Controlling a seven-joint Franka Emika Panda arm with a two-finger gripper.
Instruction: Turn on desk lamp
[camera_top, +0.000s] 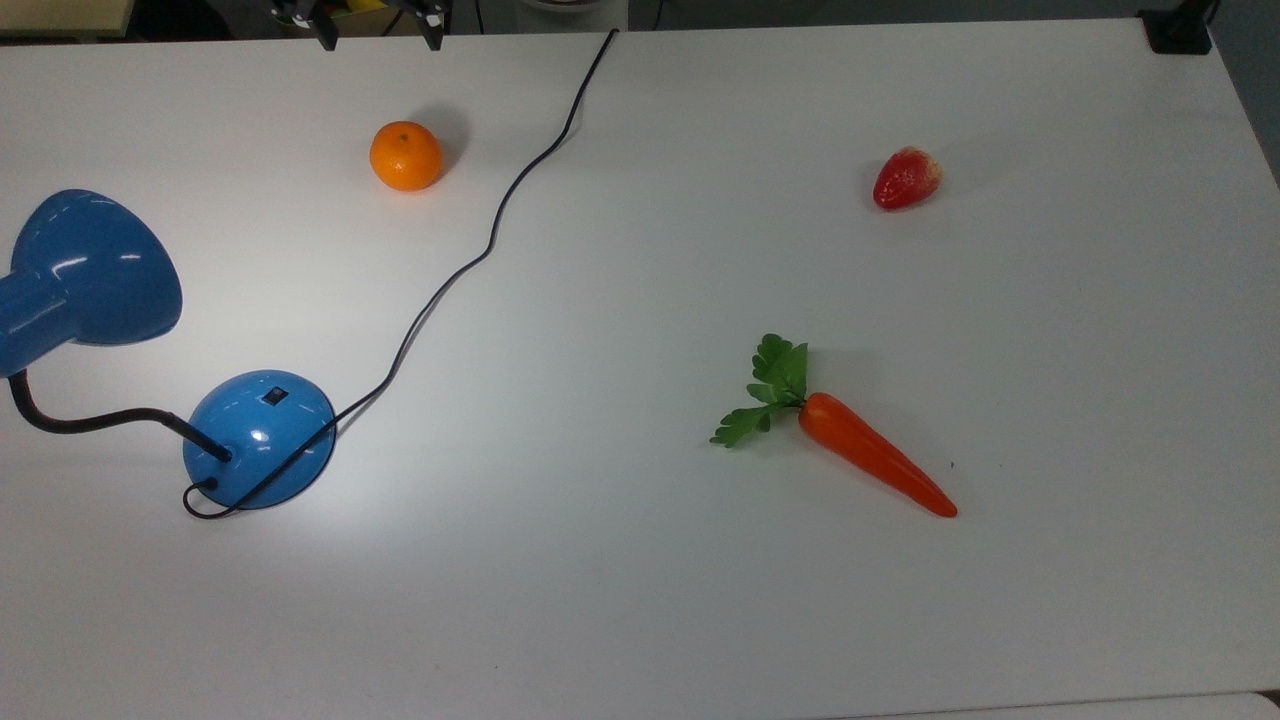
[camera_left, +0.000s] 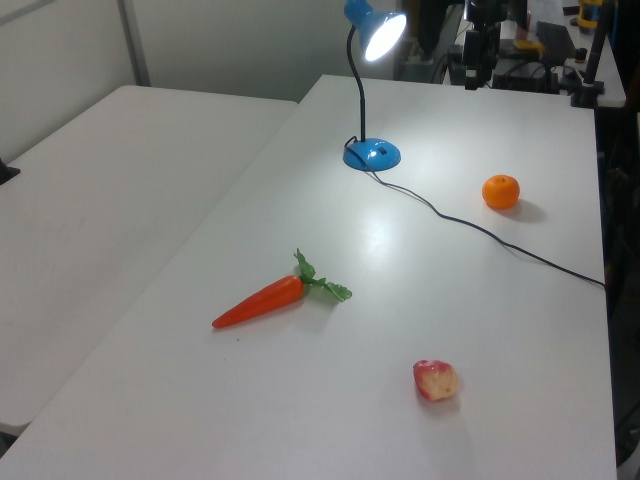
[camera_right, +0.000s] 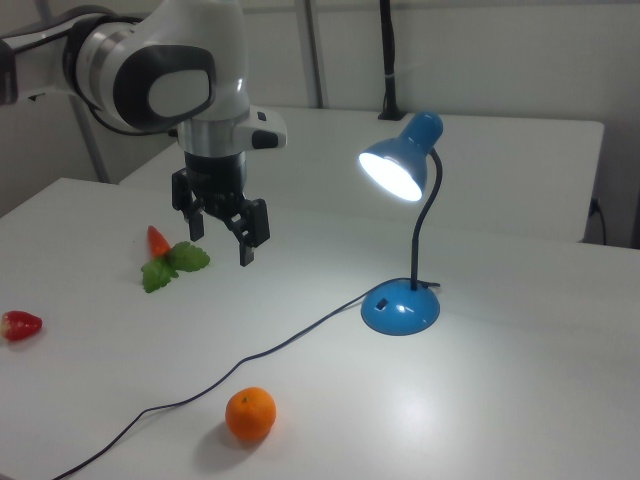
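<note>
The desk lamp (camera_right: 400, 170) already glows, so we hold our claw (camera_right: 222, 232) spread and empty, high above the bench (camera_right: 500, 400), well clear of its base (camera_right: 400, 308).

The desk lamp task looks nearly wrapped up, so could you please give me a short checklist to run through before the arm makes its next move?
1. Lamp lit: ok. The desk lamp has a glowing shade in the right view, with a bright patch on the table by its base.
2. Pincer free: ok. The pincer is open, holding nothing.
3. Pincer apart from the lamp: ok. It hangs above the table, off to the right view's left of the lamp.
4. Cord undisturbed: ok. The cord lies loose on the table.
5. Nearby items: ok. The orange, carrot and strawberry lie apart from the lamp.
6. Switch position: cannot tell.
</note>
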